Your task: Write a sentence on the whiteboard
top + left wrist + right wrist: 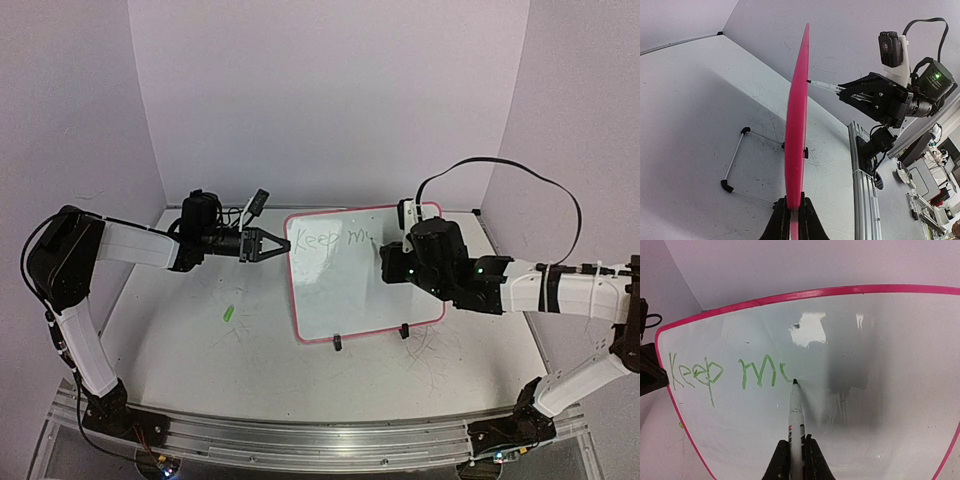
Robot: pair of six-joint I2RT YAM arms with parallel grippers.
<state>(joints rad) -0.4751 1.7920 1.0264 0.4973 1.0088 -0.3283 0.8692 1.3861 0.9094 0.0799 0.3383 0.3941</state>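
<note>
The whiteboard [350,275], white with a thin pink frame and two black feet, stands tilted at mid-table. My left gripper [275,245] is shut on its left edge; the left wrist view shows the board edge-on [796,125] pinched between the jaws of the left gripper [794,220]. My right gripper [796,460] is shut on a white marker [796,420], whose tip touches the board face [880,405]. The sentence [725,372] reads "Keep m" in green, with a partial letter at the tip. From above the right gripper [395,262] sits at the board's upper right, by the sentence [335,240].
A small green cap-like object [229,314] lies on the table left of the board. The board's wire stand [737,162] rests on the table behind it. Purple walls enclose the back and sides. An aluminium rail [300,435] runs along the near edge.
</note>
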